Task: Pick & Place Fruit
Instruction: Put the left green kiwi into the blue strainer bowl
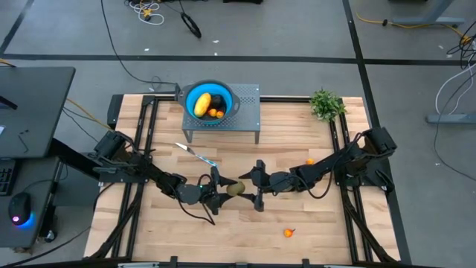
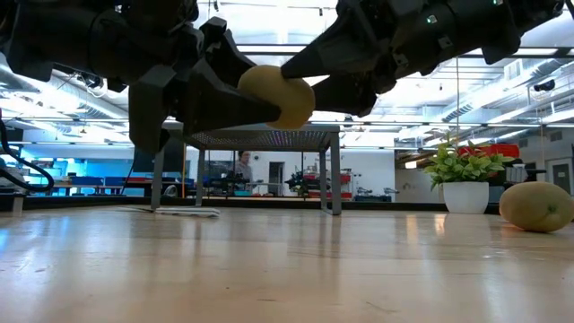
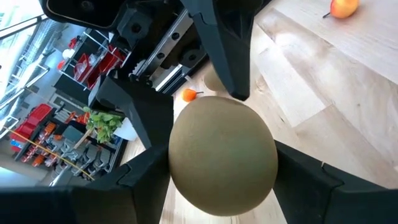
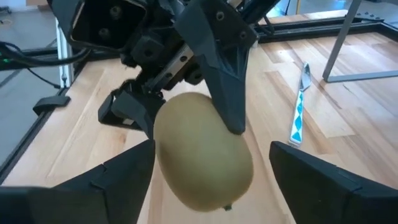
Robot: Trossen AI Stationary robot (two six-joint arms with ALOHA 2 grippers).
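Observation:
An olive-brown oval fruit (image 1: 236, 188) hangs in the air over the table's middle, between both grippers. My left gripper (image 1: 222, 190) reaches it from the table's left and is shut on it. My right gripper (image 1: 251, 186) faces it from the right, open, with a finger on either side of the fruit (image 4: 202, 155); whether they touch it, I cannot tell. A second olive fruit (image 2: 536, 205) lies on the table. A blue colander (image 1: 223, 91) holds the yellow fruit (image 1: 202, 104), the dark ball (image 1: 218, 100) and orange pieces (image 1: 216, 113). My left gripper pinches the olive fruit between its two fingers, which press on opposite sides of its middle (image 3: 180, 162). The fingers (image 3: 146, 186) come level from the table's left. The fruit (image 2: 276, 96) is lifted clear of the table.
The colander sits on a grey metal stand (image 1: 249, 112) at the far middle. A blue-handled knife (image 1: 197, 155) lies in front of it. A potted green plant (image 1: 326, 104) stands far right. Loose orange pieces (image 1: 288, 232) (image 1: 309, 161) lie on the wood.

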